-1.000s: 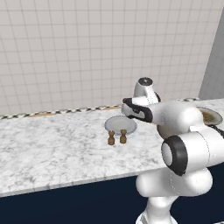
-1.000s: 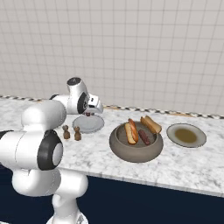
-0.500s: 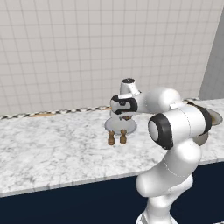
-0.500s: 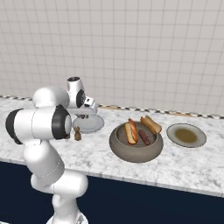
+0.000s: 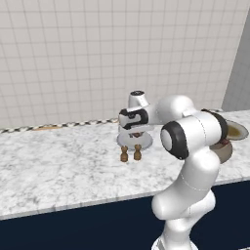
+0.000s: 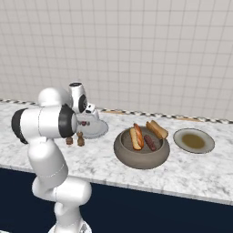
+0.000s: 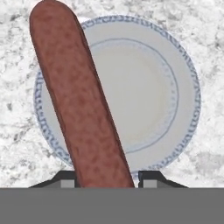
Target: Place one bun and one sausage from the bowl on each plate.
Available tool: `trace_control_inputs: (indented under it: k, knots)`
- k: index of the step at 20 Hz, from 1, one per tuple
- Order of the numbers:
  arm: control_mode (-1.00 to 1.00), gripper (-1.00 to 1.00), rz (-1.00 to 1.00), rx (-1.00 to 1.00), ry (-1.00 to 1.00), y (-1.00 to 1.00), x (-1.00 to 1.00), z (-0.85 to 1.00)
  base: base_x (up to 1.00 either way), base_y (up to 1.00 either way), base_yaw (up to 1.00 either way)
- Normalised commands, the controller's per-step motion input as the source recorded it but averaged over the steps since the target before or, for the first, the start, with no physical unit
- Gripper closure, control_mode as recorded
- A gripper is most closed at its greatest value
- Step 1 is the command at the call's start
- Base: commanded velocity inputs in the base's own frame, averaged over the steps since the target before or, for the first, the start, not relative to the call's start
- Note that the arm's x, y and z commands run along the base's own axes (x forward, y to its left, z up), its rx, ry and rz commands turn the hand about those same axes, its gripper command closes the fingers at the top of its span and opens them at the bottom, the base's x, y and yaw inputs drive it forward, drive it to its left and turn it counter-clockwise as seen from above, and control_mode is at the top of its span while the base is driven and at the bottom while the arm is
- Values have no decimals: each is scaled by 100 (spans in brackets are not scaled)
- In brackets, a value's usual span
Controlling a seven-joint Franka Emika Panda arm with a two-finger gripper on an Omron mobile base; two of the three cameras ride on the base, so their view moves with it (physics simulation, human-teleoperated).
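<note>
Setting: white-tiled wall behind a marbled grey counter with a dark front, a checkered strip running along its back edge.
Gripper: the gripper hangs above the light grey plate, jaws clamped on a sausage.
Sausage: reddish-brown, held at its lower end between the dark fingertips; in the hand view it slants up across the plate's left half and past its rim.
Light grey plate: toward the counter's back edge, left of the bowl, with a blue patterned rim and a bare centre.
Bowl: the grey-brown bowl sits mid-counter, holding two buns and another sausage.
Tan plate: the tan plate lies just right of the bowl, toward the back.
Shakers: two small brown shakers stand side by side just in front of the light grey plate.
</note>
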Motion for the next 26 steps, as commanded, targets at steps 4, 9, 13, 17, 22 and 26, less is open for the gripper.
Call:
trace_control_inputs:
  k: [4,9,13,17,22,26]
  knots:
    - [-100,100,0,0,0,0,0,-24,0,0,0]
    - [-100,100,0,0,0,0,0,-22,0,0,0]
    - [-100,100,0,0,0,0,0,-27,0,0,0]
    - [-100,100,0,0,0,0,0,-19,0,0,0]
    - [-100,-100,0,0,0,0,0,-1,0,0,0]
    - [-100,-100,0,0,-1,0,0,3,0,0,0]
